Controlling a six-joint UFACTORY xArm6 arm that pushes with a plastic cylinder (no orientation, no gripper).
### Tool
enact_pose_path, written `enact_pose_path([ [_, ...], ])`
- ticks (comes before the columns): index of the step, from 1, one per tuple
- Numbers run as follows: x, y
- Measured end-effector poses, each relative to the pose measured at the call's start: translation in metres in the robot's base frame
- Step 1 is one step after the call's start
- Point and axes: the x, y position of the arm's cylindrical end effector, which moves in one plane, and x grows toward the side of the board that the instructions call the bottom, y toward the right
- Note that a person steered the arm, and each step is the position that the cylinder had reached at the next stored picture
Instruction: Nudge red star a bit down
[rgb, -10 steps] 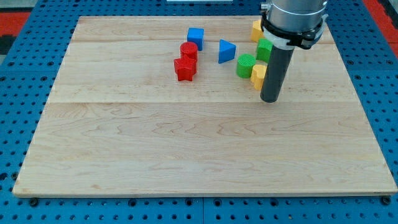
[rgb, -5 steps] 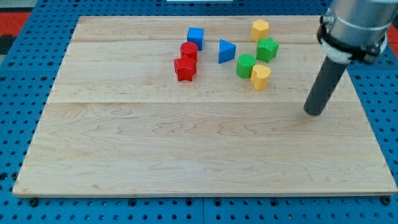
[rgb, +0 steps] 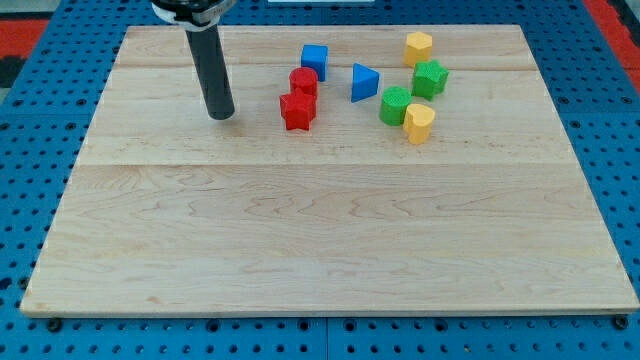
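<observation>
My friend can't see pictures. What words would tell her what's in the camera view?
A dark rod's tip rests on a wooden board, to the view's left of a red star and apart from it. A red cylinder touches the star's top side. Further right sit two blue blocks, two green blocks and two yellow blocks.

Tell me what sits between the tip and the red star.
Nothing: in the camera view only bare board separates my tip, at the view's left, from the red star. The red cylinder touches the star's top side, outside that stretch.
</observation>
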Motion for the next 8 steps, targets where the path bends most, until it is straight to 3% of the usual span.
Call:
enact_pose_path([
  [2,0.025,0.052],
  [3,0.033,0.024],
  [4,0.060,0.064],
  [5,0.087,0.063],
  [7,-0.058,-0.032],
  [8,-0.090,-0.056],
])
